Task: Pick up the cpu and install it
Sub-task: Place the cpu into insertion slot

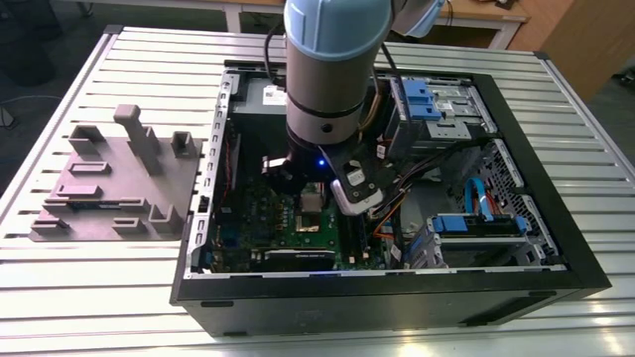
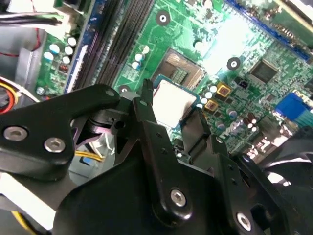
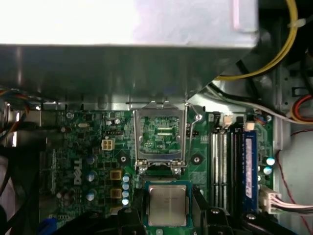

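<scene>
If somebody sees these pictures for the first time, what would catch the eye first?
First, the big grey and pale blue robot arm reaching down into the open black computer case on the slatted metal table. Then, in both wrist views, its black hand gripping the small square silver-topped cpu by two sides, over the green motherboard, just beside the open metal socket frame.

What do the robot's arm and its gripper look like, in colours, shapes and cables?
The arm is a thick grey tube with a light blue joint cap and a black ring lower down. A small blue light glows near the wrist, beside a silver-white unit. A black cable runs beside it. The gripper is black, with flat linked bars and silver screw heads.
</scene>
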